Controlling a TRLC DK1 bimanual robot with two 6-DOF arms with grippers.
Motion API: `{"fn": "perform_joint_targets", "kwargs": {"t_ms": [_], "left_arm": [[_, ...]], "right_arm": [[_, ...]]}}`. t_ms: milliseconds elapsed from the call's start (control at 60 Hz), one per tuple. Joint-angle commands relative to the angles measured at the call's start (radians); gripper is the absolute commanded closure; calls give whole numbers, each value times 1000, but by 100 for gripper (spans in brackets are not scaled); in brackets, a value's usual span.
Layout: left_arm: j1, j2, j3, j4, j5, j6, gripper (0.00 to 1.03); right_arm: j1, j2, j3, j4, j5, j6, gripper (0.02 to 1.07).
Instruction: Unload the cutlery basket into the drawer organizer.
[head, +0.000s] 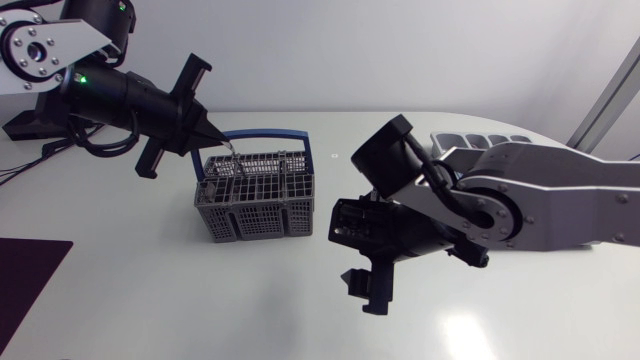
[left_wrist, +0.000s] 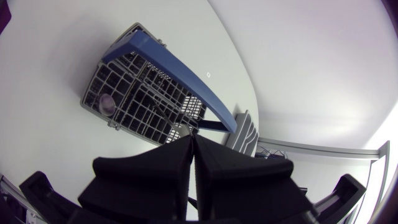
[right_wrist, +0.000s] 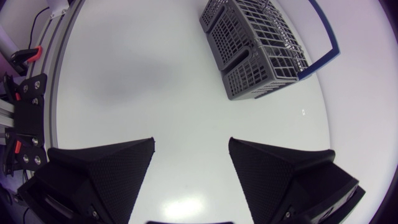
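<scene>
The basket (head: 255, 195) sits left of the table's middle, a grey mesh box with a blue handle (head: 270, 133) arching over its far side. From the right wrist view I see it (right_wrist: 261, 53) well ahead of that gripper, its handle (right_wrist: 326, 31) on the far side. My left gripper (head: 222, 143) hangs over the basket's far left corner, pointing down into it. In the left wrist view its fingers (left_wrist: 161, 168) are pressed together, pinching a thin piece of cutlery (left_wrist: 185, 129) that stands up out of the basket (left_wrist: 137, 93); I cannot tell which kind. The same silvery sliver (head: 229, 150) shows at the fingertips from above.

The organizer (head: 480, 140) lies at the far right, mostly hidden behind my right arm, well apart from the basket. My right gripper (right_wrist: 191, 142) hovers over bare table to the right of the basket and nearer, its fingers spread wide and holding nothing. A dark mat (head: 25, 285) lies at the near left edge.
</scene>
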Motion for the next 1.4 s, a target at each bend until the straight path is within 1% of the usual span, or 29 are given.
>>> {"fn": "perform_joint_targets", "kwargs": {"t_ms": [0,283,417,450,500,633,767,933,983,1000,1067,1117,1133,1300,1383], "left_arm": [[12,-29,-24,4,17,-32,99],[36,-115,-44,4,70,-37,99],[38,-131,-59,-4,134,-49,99],[38,-130,-64,-8,162,-54,99],[38,-127,-66,-11,177,-55,99],[29,-105,-72,-31,251,-75,99],[16,-67,-66,-50,355,-95,99],[4,-10,-49,-74,453,-121,99],[2,3,-38,-88,476,-121,99],[2,13,-30,-99,496,-121,99],[-1,23,-15,-114,524,-121,99],[-4,25,-10,-117,536,-126,99],[-4,27,-7,-117,551,-130,99],[-17,40,10,-119,588,-138,99],[-22,43,14,-119,599,-140,99]], "right_arm": [[8,-21,-18,-1,6,30,21],[14,-76,3,6,5,67,21],[16,-91,32,15,-3,105,21],[19,-99,37,32,-3,118,21],[27,-102,43,51,-3,128,21],[51,-104,60,94,-3,162,21],[73,-104,77,144,3,182,21],[76,-97,87,204,11,191,21],[76,-96,87,223,17,191,22],[76,-96,89,233,18,191,25],[76,-90,97,253,22,193,29],[76,-79,104,261,22,193,30],[76,-76,107,264,22,193,30],[74,-36,149,275,14,188,36],[74,-10,164,281,5,188,43]]}}
